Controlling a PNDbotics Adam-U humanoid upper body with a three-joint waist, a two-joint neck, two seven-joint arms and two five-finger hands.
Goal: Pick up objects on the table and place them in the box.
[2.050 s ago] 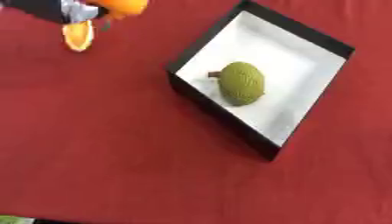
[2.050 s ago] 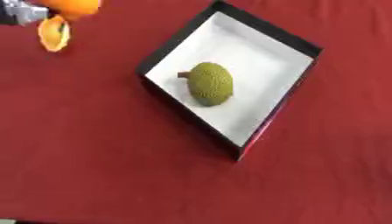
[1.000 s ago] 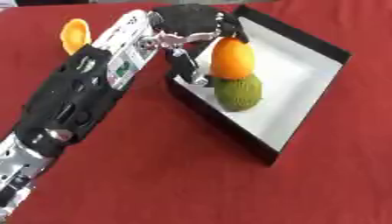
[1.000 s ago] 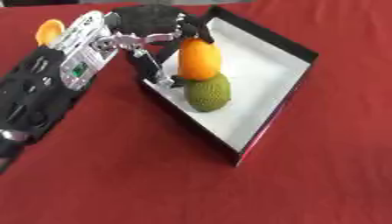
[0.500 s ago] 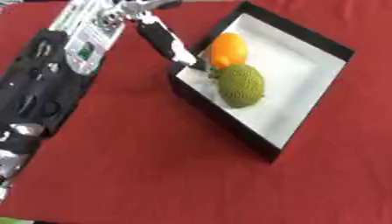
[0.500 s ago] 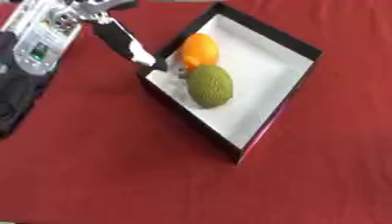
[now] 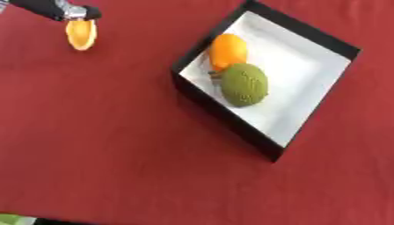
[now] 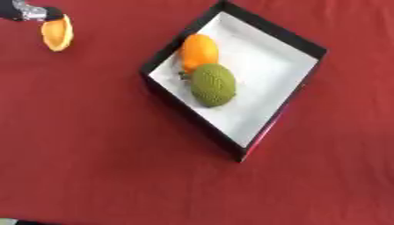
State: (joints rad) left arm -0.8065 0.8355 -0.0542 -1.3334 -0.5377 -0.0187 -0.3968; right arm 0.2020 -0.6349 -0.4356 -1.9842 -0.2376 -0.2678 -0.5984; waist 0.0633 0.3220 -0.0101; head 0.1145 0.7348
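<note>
- 1 red table (image 7: 115,145) fills both views, and the box and the orange slice lie on it.
- 1 black box (image 7: 301,31) with a white floor sits well to the right of the left hand's fingers; it stands as a diamond, its long axis running from upper left to lower right, with 1 corner toward the top of the view.
- 2 fruits lie inside the box, touching each other, in its upper-left part.
- 1 green fruit (image 7: 244,84), rough-skinned and oval, lies below and to the right of the other fruit; its long axis runs roughly left to right, a small stem end showing at its upper left.
- 1 orange fruit (image 7: 228,50), smooth and oval, lies against the box's upper-left wall, its long axis close to upright, leaning slightly.
- 1 orange slice (image 7: 81,34), a curved wedge, lies on the table just below the fingertip of the left hand, well apart from the box; its long axis runs up and down, its narrow end toward the bottom of the view.
- 1 left hand (image 7: 58,9) shows only as a dark finger part with a silver joint at the upper-left corner, reaching rightward; how far its fingers are spread cannot be told, and whether it touches the slice cannot be told.
</note>
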